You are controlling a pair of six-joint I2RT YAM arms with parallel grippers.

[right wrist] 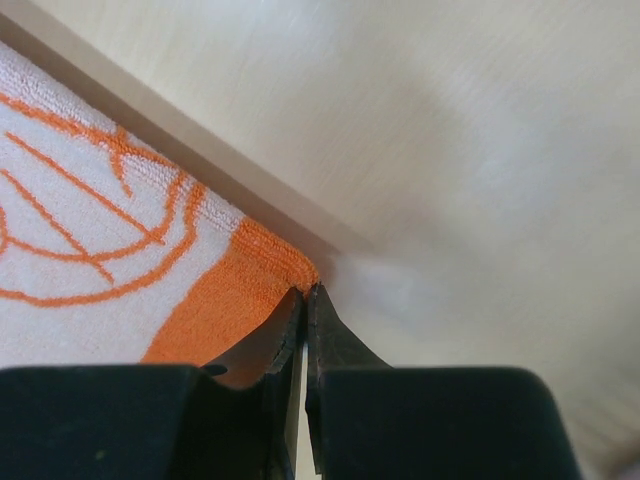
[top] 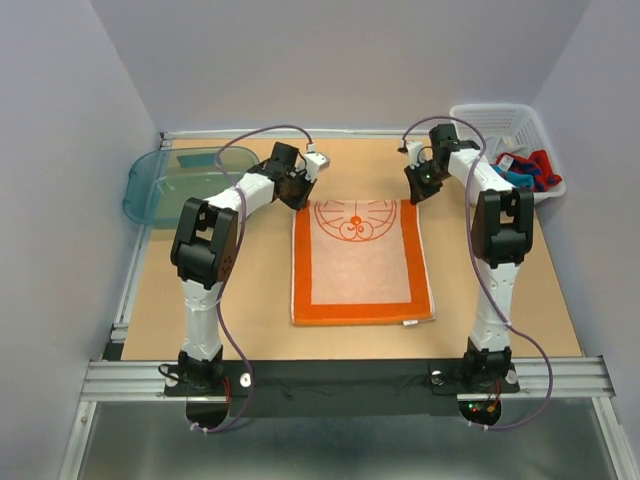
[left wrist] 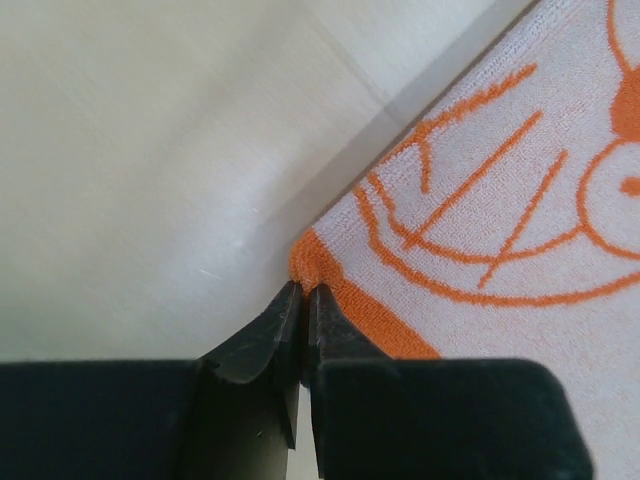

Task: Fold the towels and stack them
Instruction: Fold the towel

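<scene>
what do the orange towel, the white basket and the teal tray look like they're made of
The orange towel looks like soft matte terry cloth: the wrist views show a fuzzy looped nap. The white basket is probably rigid plastic, given its open lattice walls. The teal tray seems translucent, slightly glossy plastic; you can see through its wall.

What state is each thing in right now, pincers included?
orange towel: folded in half.
left pincer: shut on the orange towel's far left corner.
right pincer: shut on its far right corner.
basket: upright, holding red and blue towels in a heap.
tray: upright, contents unclear.
</scene>
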